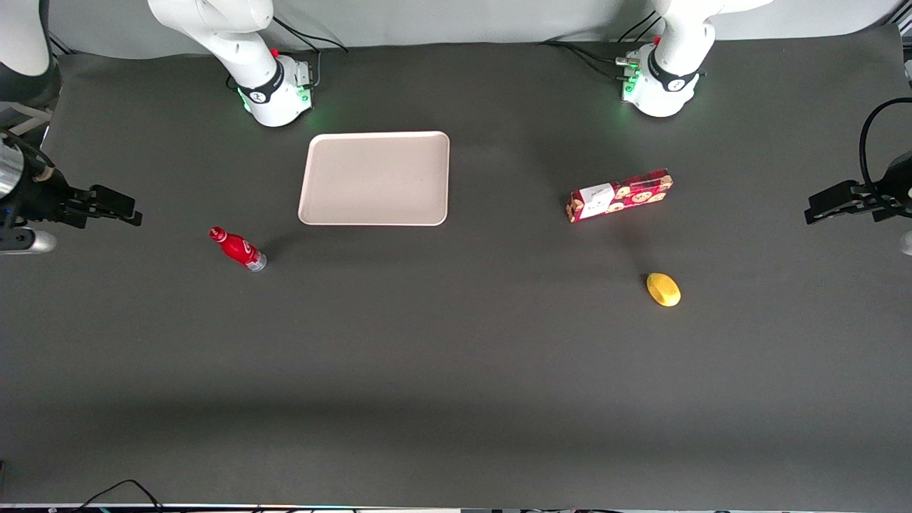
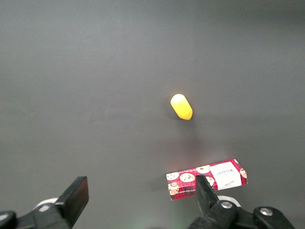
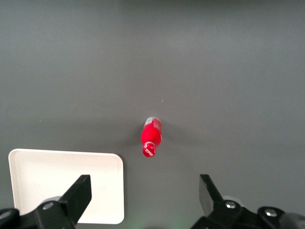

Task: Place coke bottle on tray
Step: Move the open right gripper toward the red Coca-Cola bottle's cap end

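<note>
The coke bottle (image 1: 239, 249) is small and red with a red cap and a silvery base. It stands on the dark table, a little nearer the front camera than the tray (image 1: 374, 178) and toward the working arm's end. The tray is pale beige-pink and holds nothing. My right gripper (image 1: 121, 208) hangs high over the working arm's end of the table, well apart from the bottle. In the right wrist view the gripper (image 3: 144, 193) is open with nothing between its fingers. The bottle (image 3: 151, 137) shows ahead of it there, beside a corner of the tray (image 3: 62, 183).
A red cookie box (image 1: 618, 195) lies toward the parked arm's end of the table. A yellow lemon-like object (image 1: 663, 289) sits nearer the front camera than the box. Both the box (image 2: 207, 179) and the yellow object (image 2: 181, 106) show in the left wrist view.
</note>
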Available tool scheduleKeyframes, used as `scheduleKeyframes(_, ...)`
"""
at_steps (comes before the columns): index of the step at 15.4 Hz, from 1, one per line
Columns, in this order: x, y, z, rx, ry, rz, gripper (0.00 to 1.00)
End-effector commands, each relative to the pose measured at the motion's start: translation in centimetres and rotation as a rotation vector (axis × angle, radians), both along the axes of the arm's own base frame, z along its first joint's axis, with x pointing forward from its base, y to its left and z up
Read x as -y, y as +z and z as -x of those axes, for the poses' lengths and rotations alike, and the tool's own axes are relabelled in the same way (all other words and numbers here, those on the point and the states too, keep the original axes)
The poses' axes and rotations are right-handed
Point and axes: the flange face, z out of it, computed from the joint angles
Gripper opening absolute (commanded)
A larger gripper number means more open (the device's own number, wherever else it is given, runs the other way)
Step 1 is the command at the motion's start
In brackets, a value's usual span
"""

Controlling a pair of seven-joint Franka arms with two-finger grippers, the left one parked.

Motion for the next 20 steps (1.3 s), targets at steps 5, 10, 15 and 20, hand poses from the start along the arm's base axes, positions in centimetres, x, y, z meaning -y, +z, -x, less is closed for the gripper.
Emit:
scheduleKeyframes(5, 0.1, -7.5, 4.4, -0.024, 0.008, -0.016, 1.0)
scheduleKeyframes(10, -0.9, -12.3, 5.9, -0.024, 0.034, 0.002, 1.0)
scheduleKeyframes(15, -1.0, -17.8, 7.5, 0.021, 0.078, 0.048, 1.0)
scheduleKeyframes(20, -1.6, -21.4, 8.5, 0.074, 0.092, 0.051, 1.0)
